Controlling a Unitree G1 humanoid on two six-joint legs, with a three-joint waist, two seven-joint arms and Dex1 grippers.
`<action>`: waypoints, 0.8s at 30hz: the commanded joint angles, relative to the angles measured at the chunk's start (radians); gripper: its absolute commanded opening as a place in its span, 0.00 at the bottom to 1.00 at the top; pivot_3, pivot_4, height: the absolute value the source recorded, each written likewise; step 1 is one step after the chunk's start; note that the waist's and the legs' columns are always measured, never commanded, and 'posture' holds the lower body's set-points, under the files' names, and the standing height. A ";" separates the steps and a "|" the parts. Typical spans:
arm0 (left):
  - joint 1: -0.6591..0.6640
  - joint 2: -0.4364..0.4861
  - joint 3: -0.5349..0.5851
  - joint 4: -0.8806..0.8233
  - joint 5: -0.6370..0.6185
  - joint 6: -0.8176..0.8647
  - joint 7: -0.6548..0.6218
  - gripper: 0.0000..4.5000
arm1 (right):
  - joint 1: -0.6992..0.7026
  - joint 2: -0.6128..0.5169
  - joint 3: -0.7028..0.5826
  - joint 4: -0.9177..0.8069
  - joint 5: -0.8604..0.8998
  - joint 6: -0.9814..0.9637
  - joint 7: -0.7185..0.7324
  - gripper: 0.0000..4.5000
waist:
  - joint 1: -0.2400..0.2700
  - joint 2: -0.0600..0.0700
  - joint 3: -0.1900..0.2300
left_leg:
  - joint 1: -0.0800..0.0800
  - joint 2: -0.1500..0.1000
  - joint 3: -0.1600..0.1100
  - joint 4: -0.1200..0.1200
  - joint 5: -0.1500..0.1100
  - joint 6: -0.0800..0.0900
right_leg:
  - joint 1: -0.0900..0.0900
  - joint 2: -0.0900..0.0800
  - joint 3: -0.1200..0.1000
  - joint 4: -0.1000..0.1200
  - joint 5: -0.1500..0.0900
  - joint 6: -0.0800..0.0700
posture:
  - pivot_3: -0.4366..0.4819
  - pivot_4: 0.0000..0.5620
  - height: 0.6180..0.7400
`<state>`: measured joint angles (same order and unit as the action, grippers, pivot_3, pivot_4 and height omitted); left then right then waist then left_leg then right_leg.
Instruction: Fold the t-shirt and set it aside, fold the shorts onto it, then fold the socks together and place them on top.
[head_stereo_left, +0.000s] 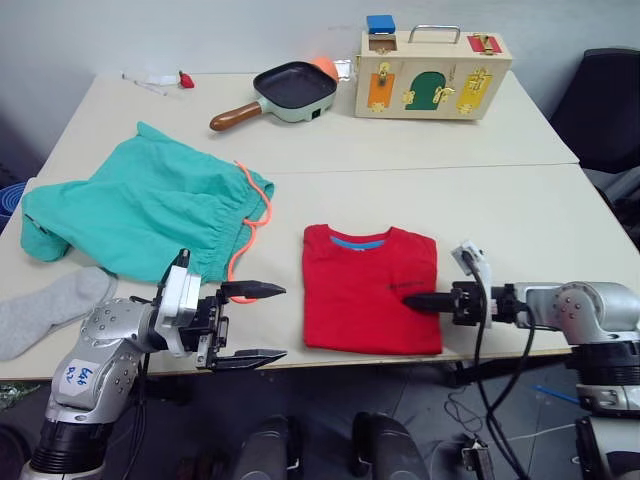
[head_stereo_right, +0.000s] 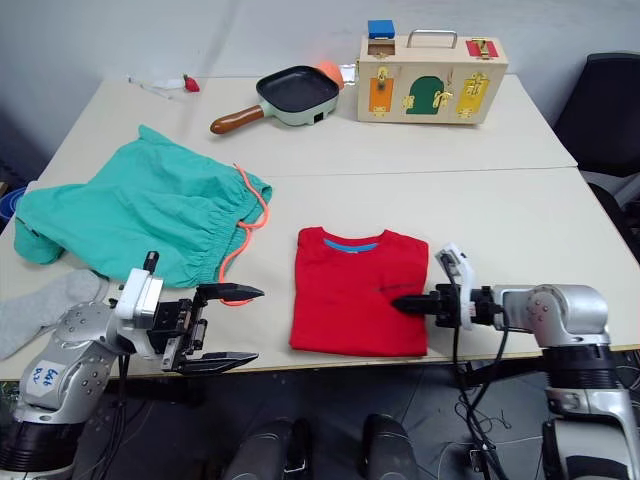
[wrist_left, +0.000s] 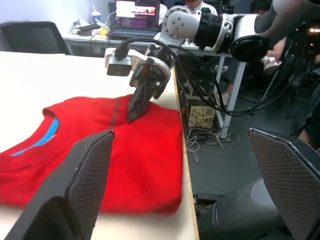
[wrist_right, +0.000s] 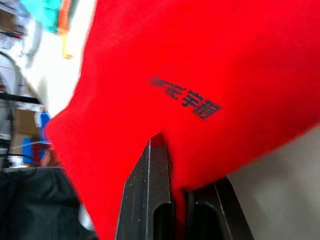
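Two grippers, two jobs. Our right gripper (head_stereo_left: 412, 300) has its jaws pinched on the right edge of the t-shirt (head_stereo_left: 365, 290), probably to drag the folded shirt aside. Our left gripper (head_stereo_left: 262, 322) waits spread wide, empty, at the near table (head_stereo_left: 420, 190) edge. Left lie the shorts (head_stereo_left: 150, 210) and socks (head_stereo_left: 45, 308), unfolded.

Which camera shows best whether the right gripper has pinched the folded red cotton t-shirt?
The right wrist view: the right gripper has its fingers shut on the red t-shirt, cloth pinched between them. Both eye views show it at the shirt's right edge; the left wrist view shows it from across the shirt.
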<state>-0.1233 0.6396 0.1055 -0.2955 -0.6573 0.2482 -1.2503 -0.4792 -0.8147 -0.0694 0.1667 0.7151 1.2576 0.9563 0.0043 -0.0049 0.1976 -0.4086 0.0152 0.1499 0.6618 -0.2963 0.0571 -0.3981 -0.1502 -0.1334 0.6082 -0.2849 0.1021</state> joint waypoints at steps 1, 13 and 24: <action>-0.020 -0.001 -0.001 0.012 -0.001 -0.012 -0.002 1.00 | -0.001 -0.126 -0.023 0.110 -0.080 -0.134 0.088 0.00 | 0.000 0.001 0.000 | -0.001 0.000 0.000 0.000 0.000 0.001 | -0.001 0.000 0.000 -0.001 0.000 0.000 | 0.48 0.27 1.00; -0.050 -0.003 -0.002 0.037 0.018 -0.031 0.017 1.00 | -0.240 -0.283 0.075 0.798 -0.462 -0.708 0.197 0.00 | -0.024 0.004 0.002 | 0.001 0.002 0.008 0.000 0.001 0.002 | 0.000 0.003 -0.001 -0.002 0.000 0.001 | 0.48 0.27 1.00; -0.024 0.038 0.023 0.012 0.017 -0.020 0.023 1.00 | -0.341 -0.245 0.032 1.054 -0.582 -0.995 0.111 0.00 | -0.036 0.005 0.002 | 0.002 0.003 0.009 0.000 0.002 0.001 | -0.001 0.002 0.001 0.000 0.000 0.000 | 0.48 0.27 1.00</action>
<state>-0.1557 0.6663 0.1041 -0.2608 -0.6387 0.2322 -1.2309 -0.8208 -1.0569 -0.0021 1.2080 0.1348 0.2962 1.0933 -0.0314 0.0000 0.1997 -0.4063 0.0179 0.1589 0.6618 -0.2946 0.0577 -0.3989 -0.1478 -0.1322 0.6086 -0.2848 0.1024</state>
